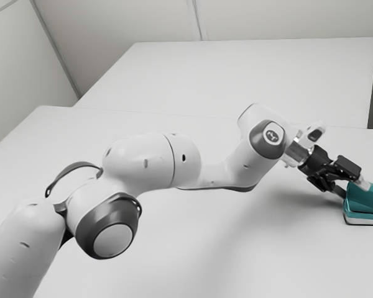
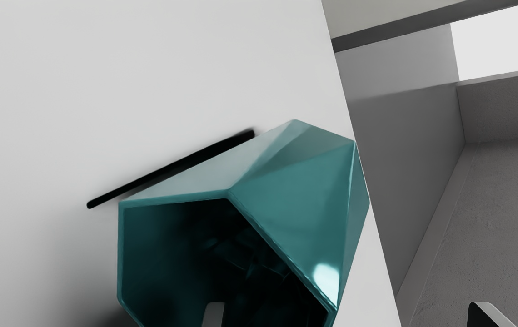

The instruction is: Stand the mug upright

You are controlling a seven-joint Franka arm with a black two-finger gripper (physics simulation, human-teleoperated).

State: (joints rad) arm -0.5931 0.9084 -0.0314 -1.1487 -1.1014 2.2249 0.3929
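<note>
The arm point(image 1: 143, 161) comes in from the exterior view's left and reaches over the table point(image 1: 193, 248). At its end, the hand point(image 1: 352, 187) is by the mug point(image 1: 368, 200), near the exterior view's right edge. The mug looks tipped on its side, with its open mouth toward the hand. So the hand has got to the mug, but the mug is not up. I think what is left is to grab it, turn it up, set it down and let go.

The hand is wide. One finger point(image 2: 213, 315) is at the mug's mouth and looks to be inside. The other finger point(image 2: 488, 313) is well apart from it, past the mug's outer side. The mug is not pinched.

A thin black bar point(image 2: 170, 170) is beside the mug. It may be the handle, but I cannot tell. The mug's inside is very dark. Both views cut off part of the mug. Whether the first finger touches it is hard to see.
</note>
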